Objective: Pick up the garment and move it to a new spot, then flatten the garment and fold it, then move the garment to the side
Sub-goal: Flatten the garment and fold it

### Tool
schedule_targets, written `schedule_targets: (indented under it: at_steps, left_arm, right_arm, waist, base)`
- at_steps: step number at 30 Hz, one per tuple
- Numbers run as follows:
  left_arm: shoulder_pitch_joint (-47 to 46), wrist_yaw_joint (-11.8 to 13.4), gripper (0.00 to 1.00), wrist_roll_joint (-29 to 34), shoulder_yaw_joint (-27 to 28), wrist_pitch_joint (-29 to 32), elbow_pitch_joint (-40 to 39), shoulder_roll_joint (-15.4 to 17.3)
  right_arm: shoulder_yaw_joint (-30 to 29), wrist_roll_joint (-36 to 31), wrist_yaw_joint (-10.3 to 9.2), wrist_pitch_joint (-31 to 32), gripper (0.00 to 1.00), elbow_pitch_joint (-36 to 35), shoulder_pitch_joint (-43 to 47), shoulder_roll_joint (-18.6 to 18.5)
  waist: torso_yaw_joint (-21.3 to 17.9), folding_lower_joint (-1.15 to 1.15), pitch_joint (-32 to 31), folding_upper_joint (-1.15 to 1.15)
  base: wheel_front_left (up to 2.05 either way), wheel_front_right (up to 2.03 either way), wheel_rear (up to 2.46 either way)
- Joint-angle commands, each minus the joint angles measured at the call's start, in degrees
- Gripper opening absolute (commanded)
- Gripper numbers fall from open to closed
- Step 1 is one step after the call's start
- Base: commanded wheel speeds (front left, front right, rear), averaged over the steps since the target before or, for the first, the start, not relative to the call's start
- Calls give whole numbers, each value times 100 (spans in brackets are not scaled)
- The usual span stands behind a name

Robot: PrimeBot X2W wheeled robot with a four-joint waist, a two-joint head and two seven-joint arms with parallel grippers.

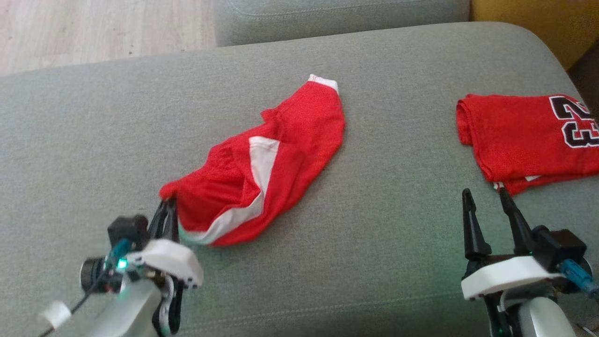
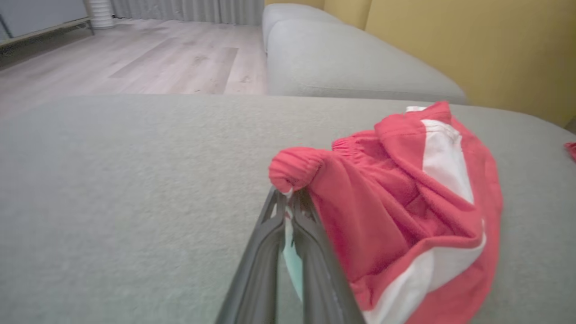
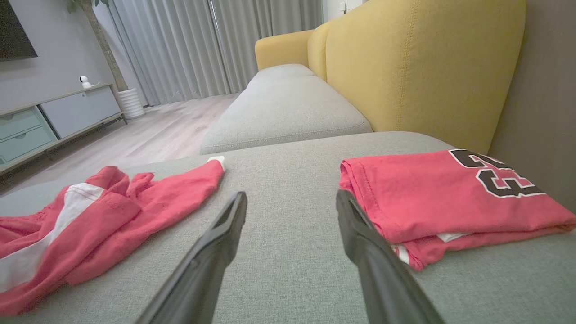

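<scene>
- Grey sofa [image 1: 398,61] cushion, wood floor [image 1: 93,32] beyond at 11 o'clock.
- Red shorts [image 1: 281,159] lie crumpled mid-cushion.
- Folded jersey [image 1: 514,135] at 3 o'clock.
- At 8 o'clock the left claw [image 1: 166,205] pinches only the shorts' bunched waistband corner; so thin a hold could slip on lifting.
- At 4 o'clock the right claw [image 1: 485,193] is spread, empty, near the jersey; a careless reach could snag it.
</scene>
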Motion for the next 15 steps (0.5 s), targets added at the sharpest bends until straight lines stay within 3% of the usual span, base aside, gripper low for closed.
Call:
schedule_targets:
  at_steps: [1, 3, 4, 5, 6, 7, 15]
  left_arm:
    - [-66, 72, 0, 46, 234, -70, -147, 172]
    - [77, 120, 0, 22, 254, -71, -189, 132]
    - [129, 132, 11, 6, 264, -71, -202, 109]
    - [166, 149, 38, 4, 281, -71, -214, 92]
    - [194, 167, 88, 8, 315, -71, -232, 79]
    - [213, 192, 100, 21, 372, -71, -265, 68]
    - [459, 200, 100, 544, 889, -72, -908, 106]
  right_arm:
    - [141, -4, 37, -26, 100, -171, -143, -28]
    - [159, -4, 37, -24, 100, -163, -136, -28]
    - [165, -4, 37, -22, 100, -162, -132, -28]
    - [171, -5, 37, -19, 100, -160, -131, -28]
    - [175, -6, 37, -18, 100, -158, -133, -28]
    - [178, -6, 37, -15, 100, -159, -136, -28]
    - [338, -54, 37, 27, 100, -154, -240, -28]
  waist:
    - [11, 0, -2, 0]
    - [25, 0, -5, 0]
    - [29, 0, -5, 0]
    - [31, 0, -4, 0]
    - [33, 0, -1, 0]
    - [34, 0, 3, 0]
    - [199, 0, 15, 0]
  base:
    - [0, 0, 0]
    - [0, 0, 0]
    - [0, 0, 0]
    - [0, 0, 0]
    - [0, 0, 0]
    - [0, 0, 0]
    - [0, 0, 0]
